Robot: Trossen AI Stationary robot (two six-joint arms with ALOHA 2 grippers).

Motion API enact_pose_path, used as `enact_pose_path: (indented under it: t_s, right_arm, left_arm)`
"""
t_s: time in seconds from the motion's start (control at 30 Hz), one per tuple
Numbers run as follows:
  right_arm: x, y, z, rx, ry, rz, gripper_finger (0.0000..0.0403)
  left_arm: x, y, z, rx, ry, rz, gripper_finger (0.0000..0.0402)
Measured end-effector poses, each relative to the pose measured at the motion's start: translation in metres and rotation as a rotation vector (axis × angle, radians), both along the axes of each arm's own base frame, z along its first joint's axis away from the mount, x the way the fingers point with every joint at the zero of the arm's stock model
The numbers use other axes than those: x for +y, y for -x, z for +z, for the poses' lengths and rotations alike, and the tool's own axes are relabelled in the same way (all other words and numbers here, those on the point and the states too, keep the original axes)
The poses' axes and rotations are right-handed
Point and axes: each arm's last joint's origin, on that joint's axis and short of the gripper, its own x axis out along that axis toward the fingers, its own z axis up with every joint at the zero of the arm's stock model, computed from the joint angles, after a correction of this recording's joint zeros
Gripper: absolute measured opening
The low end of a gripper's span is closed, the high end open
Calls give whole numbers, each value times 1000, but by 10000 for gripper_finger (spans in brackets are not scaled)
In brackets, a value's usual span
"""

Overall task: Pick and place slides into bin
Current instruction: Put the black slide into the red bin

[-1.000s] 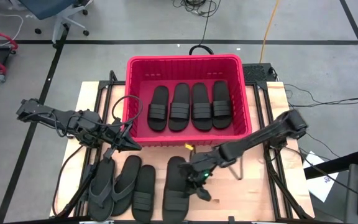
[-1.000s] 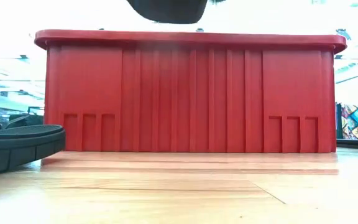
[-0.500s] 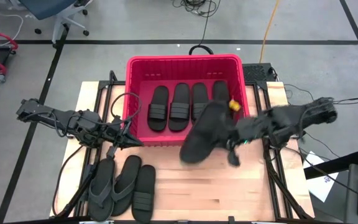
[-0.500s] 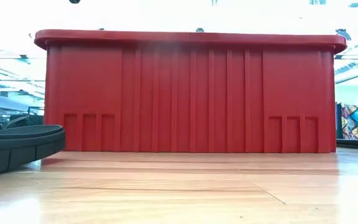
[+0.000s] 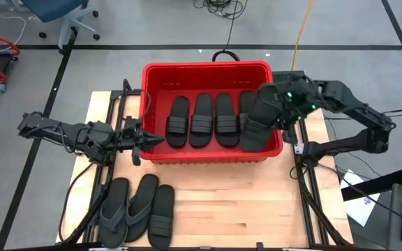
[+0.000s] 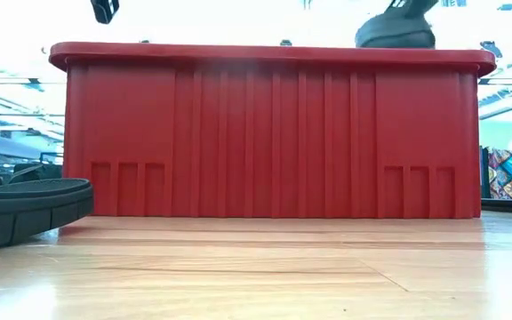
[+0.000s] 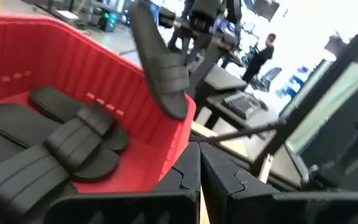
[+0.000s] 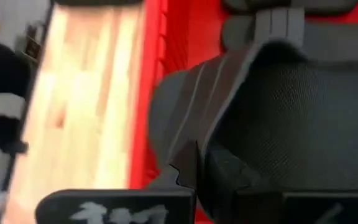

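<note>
The right hand (image 5: 279,115) hangs over the right end of the red bin (image 5: 152,73), its fingers pinched on a dark slide (image 5: 258,124). That slide droops from the hand, its free end reaching toward the bin's near wall while its upper part hides the sandal beneath it. A second ago this hand was already holding the slide up over the bench (image 5: 257,209) in front of the bin; half a second ago it was carrying the slide in mid-air just short of the bin's near wall. Now the spot on the bench over which that slide hung is bare wood. In the low view the slide's end (image 6: 396,31) shows just above the bin's rim at the right, where nothing showed half a second ago.

Below and to the left of the right hand, four slides (image 5: 204,118) lie side by side on the bin's floor, unchanged, with the rightmost partly covered by the carried one.

The left hand (image 5: 149,139) sits at the bin's near left corner, fingers pressed together and holding nothing. It has risen slightly toward the bin's wall compared with a second ago. Just below it, three more slides (image 5: 139,209) rest on the bench where they were before.
</note>
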Motion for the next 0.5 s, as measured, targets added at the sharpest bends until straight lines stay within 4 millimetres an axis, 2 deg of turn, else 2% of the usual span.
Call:
enact_pose_path:
  t_s: [0.2, 0.37, 0.5]
  right_arm:
    - [-42, -16, -17, 47, 53, 29, 4]
    - [-74, -34, -40, 66, -15, 139, 4]
    - [-94, -48, -61, 114, -94, 154, 4]
  left_arm:
    - [1, 0, 2, -22, 6, 30, 3]
    - [1, 0, 2, -18, -19, 18, 3]
    - [0, 0, 2, -11, -91, -3, 3]
